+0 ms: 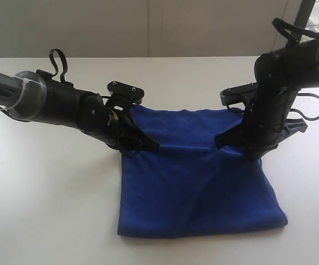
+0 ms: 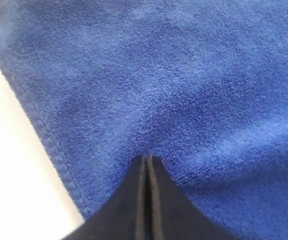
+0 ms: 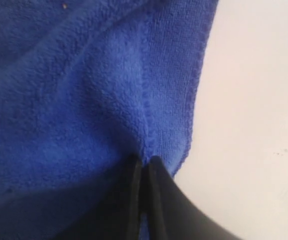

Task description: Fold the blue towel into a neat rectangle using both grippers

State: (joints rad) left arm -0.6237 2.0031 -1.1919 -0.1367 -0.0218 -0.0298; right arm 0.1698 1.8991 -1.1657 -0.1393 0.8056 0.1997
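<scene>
Blue towel (image 1: pixel 198 187) lies spread on the white table (image 1: pixel 48 210), its near half flat, with both arms biting its side edges about midway along. The left tool (image 1: pixel 148 144) is closed tight and seems to nip a little pile between its tips, though the wrist view is too close to say how much cloth it really has. The right tool (image 1: pixel 251 155) is clamped on the hemmed edge, which puckers into it. The likely risks: a shallow left pinch could slip once the fold is carried over, leaving one side behind and skewing the rectangle, and uneven lifting could drag the near half across the table.
</scene>
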